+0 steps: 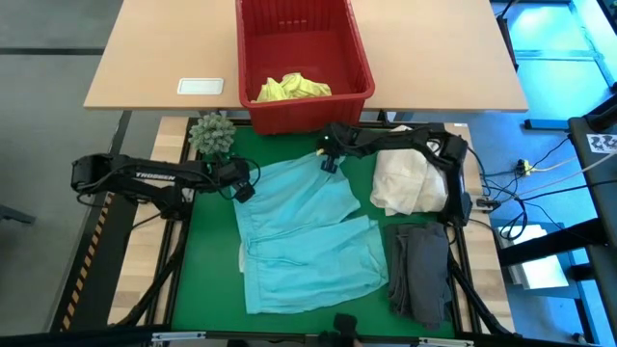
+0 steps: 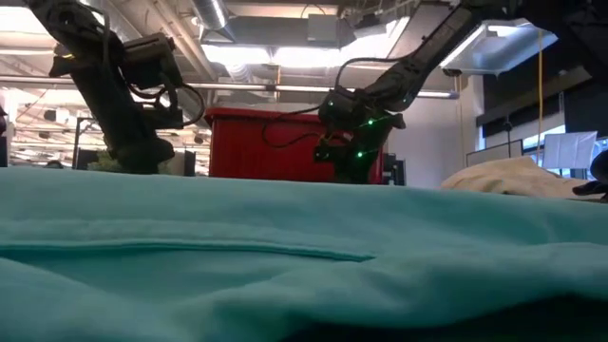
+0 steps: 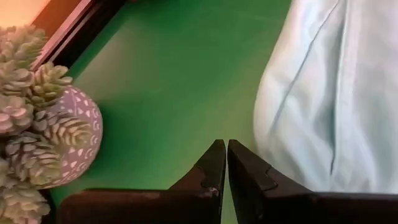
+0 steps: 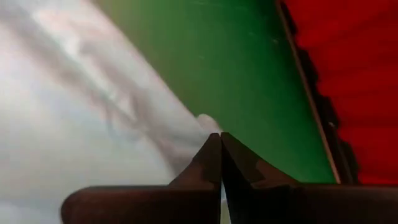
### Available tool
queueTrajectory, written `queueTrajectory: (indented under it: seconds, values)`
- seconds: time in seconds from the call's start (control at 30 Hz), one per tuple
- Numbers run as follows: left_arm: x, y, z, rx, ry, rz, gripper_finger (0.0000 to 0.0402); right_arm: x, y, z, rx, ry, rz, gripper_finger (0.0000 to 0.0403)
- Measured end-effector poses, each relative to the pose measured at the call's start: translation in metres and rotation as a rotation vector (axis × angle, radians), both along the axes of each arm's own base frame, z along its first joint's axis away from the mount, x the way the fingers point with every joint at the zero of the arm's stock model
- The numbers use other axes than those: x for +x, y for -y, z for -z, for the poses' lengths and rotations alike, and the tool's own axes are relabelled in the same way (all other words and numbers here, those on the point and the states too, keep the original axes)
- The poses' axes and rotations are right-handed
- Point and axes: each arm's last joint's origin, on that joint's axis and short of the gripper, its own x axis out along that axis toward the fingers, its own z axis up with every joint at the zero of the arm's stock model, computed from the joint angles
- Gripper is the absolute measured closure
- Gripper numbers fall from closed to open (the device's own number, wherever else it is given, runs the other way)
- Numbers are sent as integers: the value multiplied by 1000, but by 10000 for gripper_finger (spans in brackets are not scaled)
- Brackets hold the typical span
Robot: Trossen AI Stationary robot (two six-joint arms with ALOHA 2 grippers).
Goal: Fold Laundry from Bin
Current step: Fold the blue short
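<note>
Turquoise garment (image 1: 304, 236) spread flat on green mat (image 1: 207, 260), between both grippers.
Left gripper (image 3: 224, 149) pressed together just beside its edge; right gripper (image 4: 220, 138) pinched on its corner, red bin (image 1: 359, 67) just beyond.

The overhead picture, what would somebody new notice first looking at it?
Probably the light turquoise-blue garment spread across the middle of the green mat, with the left gripper shut at its left edge and the right gripper shut at its far edge. Next, the bright red bin behind the mat, a yellow garment inside. A cream-white bundle and a grey garment lie on the right.
</note>
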Motion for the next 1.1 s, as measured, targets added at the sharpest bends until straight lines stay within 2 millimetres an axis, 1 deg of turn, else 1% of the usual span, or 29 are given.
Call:
queueTrajectory:
  seconds: [0.1,0.2,0.3,0.37,0.47,0.53,0.6,0.7,0.8,0.93,1.1]
  values:
    - [3,-1,-5,-5,-9,25,387,-3,-2,-8,11,-2,-4,401]
    - [8,1,-15,-9,-16,63,387,-5,-8,-29,6,40,-22,401]
    - [16,4,-31,8,9,86,387,-13,-13,-54,8,74,-34,401]
    - [24,10,-40,-10,49,132,387,-19,-20,-67,46,72,-67,401]
    - [36,28,-49,-67,135,260,388,-28,-38,-74,119,6,-126,402]
    - [40,45,-48,-80,167,339,389,-34,-54,-71,155,-38,-166,402]
    - [42,63,-41,-109,180,389,392,-38,-71,-60,190,-63,-213,402]
    - [41,85,-28,-168,174,406,397,-45,-91,-38,233,-114,-256,402]
    - [40,103,-14,-216,148,398,400,-50,-105,-20,247,-108,-253,402]
    - [39,115,2,-245,93,374,400,-62,-113,-5,296,-170,-209,403]
    - [37,120,14,-264,38,324,400,-75,-124,-3,347,-297,-186,403]
